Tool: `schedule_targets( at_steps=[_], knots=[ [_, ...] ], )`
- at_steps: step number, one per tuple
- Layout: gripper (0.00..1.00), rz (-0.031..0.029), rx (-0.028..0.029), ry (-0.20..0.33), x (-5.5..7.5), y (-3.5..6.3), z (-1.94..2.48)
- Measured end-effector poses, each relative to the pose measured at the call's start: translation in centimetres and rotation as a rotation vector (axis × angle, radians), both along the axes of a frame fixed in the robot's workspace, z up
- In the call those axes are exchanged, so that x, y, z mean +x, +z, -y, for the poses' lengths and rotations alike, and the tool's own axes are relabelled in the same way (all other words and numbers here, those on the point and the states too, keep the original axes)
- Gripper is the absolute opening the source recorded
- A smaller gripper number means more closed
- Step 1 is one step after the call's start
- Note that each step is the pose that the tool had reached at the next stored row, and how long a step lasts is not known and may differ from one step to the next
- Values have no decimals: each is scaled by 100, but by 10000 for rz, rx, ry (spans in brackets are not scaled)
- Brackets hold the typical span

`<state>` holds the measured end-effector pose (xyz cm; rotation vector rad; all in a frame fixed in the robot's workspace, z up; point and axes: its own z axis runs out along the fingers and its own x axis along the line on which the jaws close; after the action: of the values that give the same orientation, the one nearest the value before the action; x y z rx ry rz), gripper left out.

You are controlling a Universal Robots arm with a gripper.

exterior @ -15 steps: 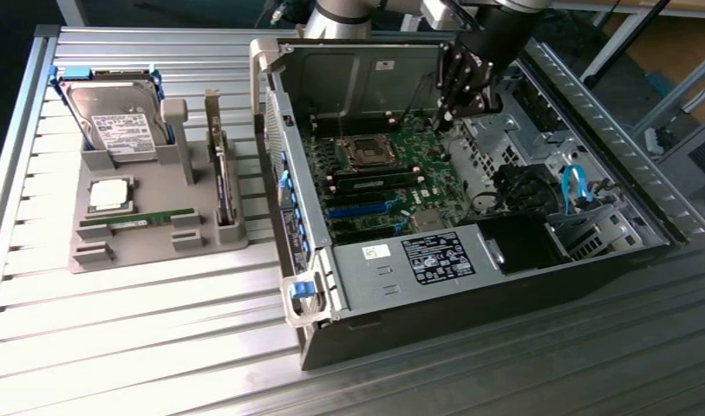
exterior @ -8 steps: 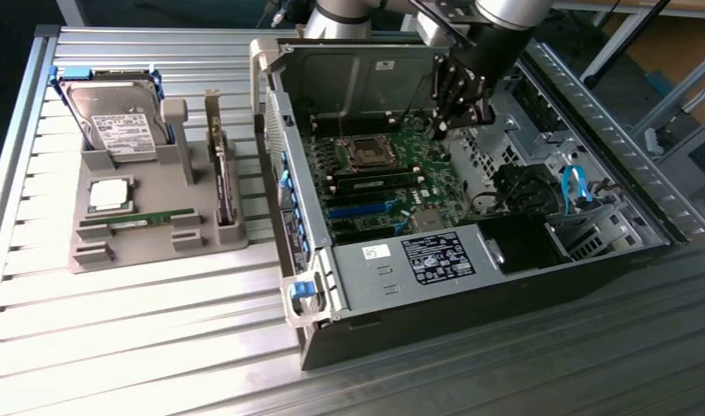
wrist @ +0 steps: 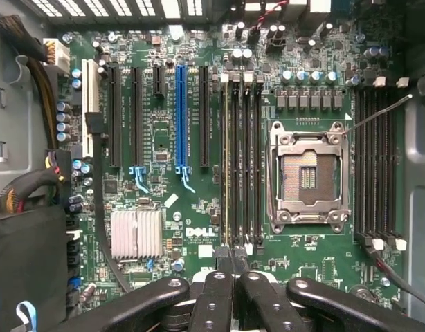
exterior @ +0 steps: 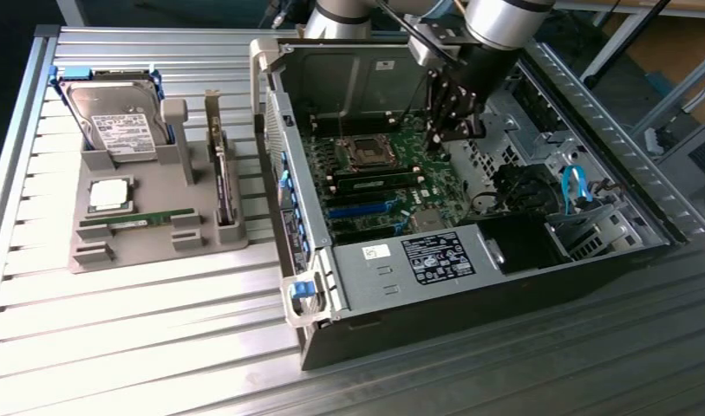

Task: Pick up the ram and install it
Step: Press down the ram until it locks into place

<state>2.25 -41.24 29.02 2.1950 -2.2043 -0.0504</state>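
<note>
- Tabletop [exterior: 155, 329]: ribbed grey metal, carrying a grey tray [exterior: 155, 195] toward the exterior view's left edge and an open computer case [exterior: 364, 260] from the middle toward the right edge.
- Tray: holds a hard drive [exterior: 119, 121] standing tilted at its far end, a square silver processor chip [exterior: 109, 195] lying flat, and a card [exterior: 223, 178] standing on edge along the side nearest the case.
- The ram [exterior: 138, 218]: a thin green stick resting lengthwise in the supports at the tray's near end, just beside the processor chip and well apart from the gripper.
- Case: lies on its side with the panel off, the motherboard [exterior: 387, 160] facing upward.
- Arm [exterior: 503, 22]: reaches down into the case from the tabletop's far edge.
- Gripper [exterior: 454, 132]: hangs above the motherboard, clear of it.
- Wrist view: the black fingers [wrist: 214, 294] converge, and the gripper [wrist: 232, 257] is closed tip to tip; whether anything thin sits between the tips cannot be told.
- Beyond the tips: four parallel memory slots [wrist: 241, 159], with the open processor socket [wrist: 308, 176] just beside them.
- Also on the motherboard: a blue expansion slot [wrist: 181, 117] and a finned silver heatsink [wrist: 136, 234].
</note>
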Motion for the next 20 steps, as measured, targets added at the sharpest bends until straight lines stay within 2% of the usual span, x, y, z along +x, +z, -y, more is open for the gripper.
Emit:
schedule_targets(
  at_steps=[12, 20],
  knots=[
    [10, 0, 1, 0, 0, -273, 0],
    [10, 0, 1, 0, 0, -392, 0]
  ],
)
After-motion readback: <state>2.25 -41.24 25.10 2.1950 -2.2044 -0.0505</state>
